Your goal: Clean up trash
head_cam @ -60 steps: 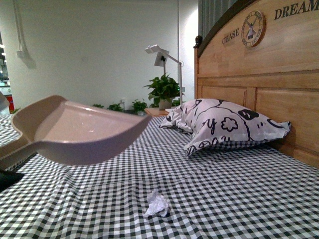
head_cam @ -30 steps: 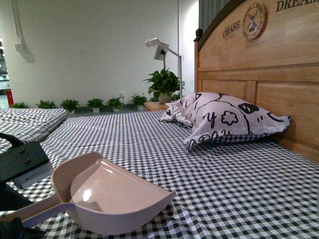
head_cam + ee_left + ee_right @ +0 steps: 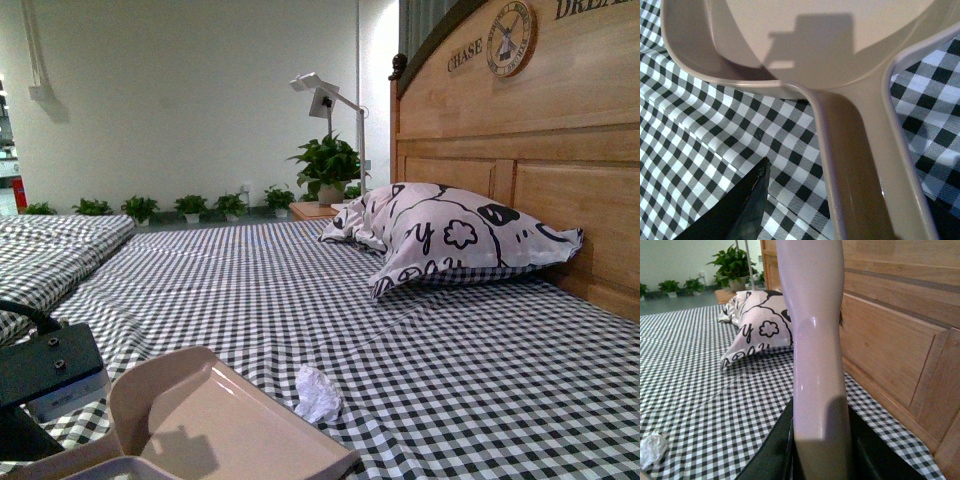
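The trash (image 3: 317,393), a small crumpled white tissue wad, lies on the checked bedsheet just beyond the far right rim of the pale pink dustpan (image 3: 220,430). The pan sits low at the bed's near left, mouth toward the wad. My left gripper (image 3: 850,220) is shut on the dustpan handle (image 3: 860,165); its black body (image 3: 45,375) shows at the left edge of the front view. My right gripper (image 3: 822,455) is shut on the pale brush handle (image 3: 815,340), which stands upright. The right wrist view shows the trash (image 3: 652,449) apart from it. The brush head is out of view.
A black-and-white patterned pillow (image 3: 450,240) leans against the wooden headboard (image 3: 540,180) at the right. Past the bed's far end stand a nightstand (image 3: 312,210) with a potted plant (image 3: 328,165) and a white lamp (image 3: 320,100). A second bed (image 3: 60,245) is at the left.
The dustpan has come down from a raised position to lie low on the sheet. The wad, hidden behind the pan half a second ago, now shows beside its rim.
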`<state>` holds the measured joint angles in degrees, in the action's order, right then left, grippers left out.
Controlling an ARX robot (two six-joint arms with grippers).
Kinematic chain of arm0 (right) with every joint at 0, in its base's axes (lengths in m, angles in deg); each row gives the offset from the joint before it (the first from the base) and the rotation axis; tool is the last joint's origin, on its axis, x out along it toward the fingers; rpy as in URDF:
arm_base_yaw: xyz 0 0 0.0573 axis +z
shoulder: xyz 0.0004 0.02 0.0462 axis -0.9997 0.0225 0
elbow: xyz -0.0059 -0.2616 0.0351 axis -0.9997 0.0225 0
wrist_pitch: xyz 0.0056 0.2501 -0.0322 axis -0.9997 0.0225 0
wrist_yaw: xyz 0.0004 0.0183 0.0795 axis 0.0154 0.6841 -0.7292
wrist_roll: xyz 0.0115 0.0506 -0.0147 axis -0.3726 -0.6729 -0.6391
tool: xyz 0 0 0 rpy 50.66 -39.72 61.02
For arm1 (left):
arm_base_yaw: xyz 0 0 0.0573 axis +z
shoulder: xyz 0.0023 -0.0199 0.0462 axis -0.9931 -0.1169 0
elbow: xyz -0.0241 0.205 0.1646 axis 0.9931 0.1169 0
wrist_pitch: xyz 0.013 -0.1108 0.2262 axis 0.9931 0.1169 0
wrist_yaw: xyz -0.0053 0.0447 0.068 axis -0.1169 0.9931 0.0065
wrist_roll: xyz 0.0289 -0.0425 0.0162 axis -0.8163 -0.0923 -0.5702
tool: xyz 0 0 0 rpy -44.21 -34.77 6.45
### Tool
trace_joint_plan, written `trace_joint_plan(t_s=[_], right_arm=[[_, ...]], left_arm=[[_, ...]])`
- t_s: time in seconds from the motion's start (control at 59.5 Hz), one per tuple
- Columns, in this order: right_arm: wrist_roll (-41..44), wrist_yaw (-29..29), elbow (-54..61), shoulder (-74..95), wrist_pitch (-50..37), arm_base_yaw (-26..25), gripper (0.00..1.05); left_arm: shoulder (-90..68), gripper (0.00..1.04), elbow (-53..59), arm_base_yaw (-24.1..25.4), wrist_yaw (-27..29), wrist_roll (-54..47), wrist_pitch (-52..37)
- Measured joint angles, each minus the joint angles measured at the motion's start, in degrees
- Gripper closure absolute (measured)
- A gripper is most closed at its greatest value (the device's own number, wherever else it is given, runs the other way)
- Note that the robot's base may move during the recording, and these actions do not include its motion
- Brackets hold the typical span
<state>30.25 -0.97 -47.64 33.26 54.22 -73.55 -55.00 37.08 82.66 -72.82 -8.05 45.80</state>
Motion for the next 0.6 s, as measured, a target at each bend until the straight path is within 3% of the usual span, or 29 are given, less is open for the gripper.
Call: trace_joint_plan(t_s=[0.605], right_arm=[[0.00,0.00,0.00,0.00,0.00,0.00,0.84]], left_arm=[[0.07,0.42,-2.32,1.79,-0.61,-2.84,5.55]])
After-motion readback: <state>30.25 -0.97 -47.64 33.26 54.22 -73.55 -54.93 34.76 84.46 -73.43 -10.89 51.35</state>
